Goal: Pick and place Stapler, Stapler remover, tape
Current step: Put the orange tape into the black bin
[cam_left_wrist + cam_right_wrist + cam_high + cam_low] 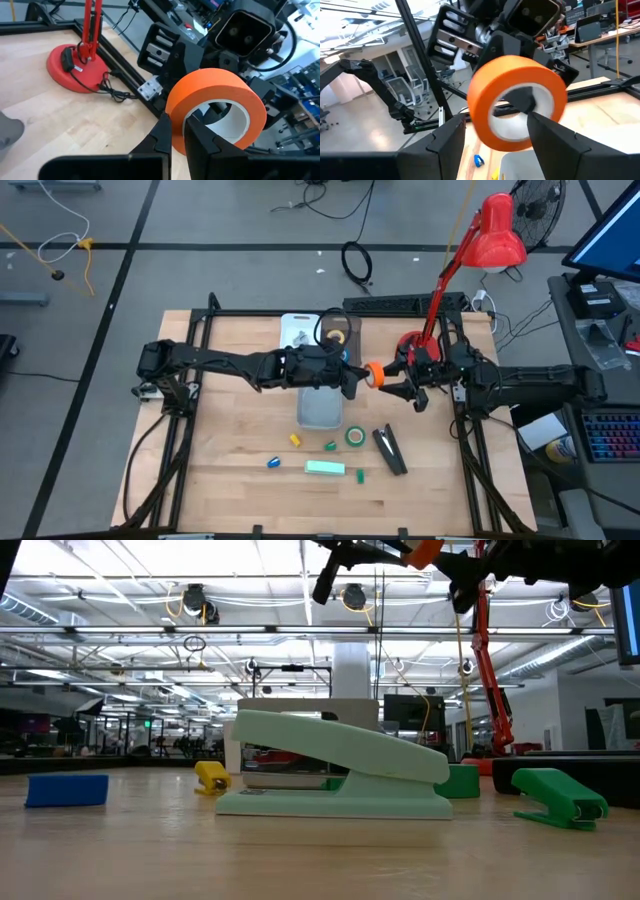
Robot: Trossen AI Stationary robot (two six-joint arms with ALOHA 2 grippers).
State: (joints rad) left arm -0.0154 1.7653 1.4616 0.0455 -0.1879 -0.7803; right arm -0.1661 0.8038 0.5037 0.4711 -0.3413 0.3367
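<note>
An orange tape roll [374, 374] hangs high above the table's middle, right of the grey tray [318, 412], with my left gripper [177, 120] shut on it. My right gripper [497, 120] stands open just right of the roll, facing it. Its fingers flank the roll, and I see no touch. A green tape roll [355, 436] lies flat on the table beside a black stapler [390, 450]. A mint-green stapler [340, 775] rests on its base near the front edge, with a green stapler remover [560, 798] to its right. My left gripper pinches the orange roll's wall [176, 131] on the side nearest it. One finger [161, 135] is on the outside and the other [520, 100] reaches into the hole. The fingers come about level from the table's left. The roll is lifted clear, standing on edge.
A red desk lamp [415, 345] stands at the far right, its base close behind my right gripper. A white tray [298, 330] sits at the far edge. Small blue [273, 463], yellow [295, 440] and green [330, 446] pieces lie near the front.
</note>
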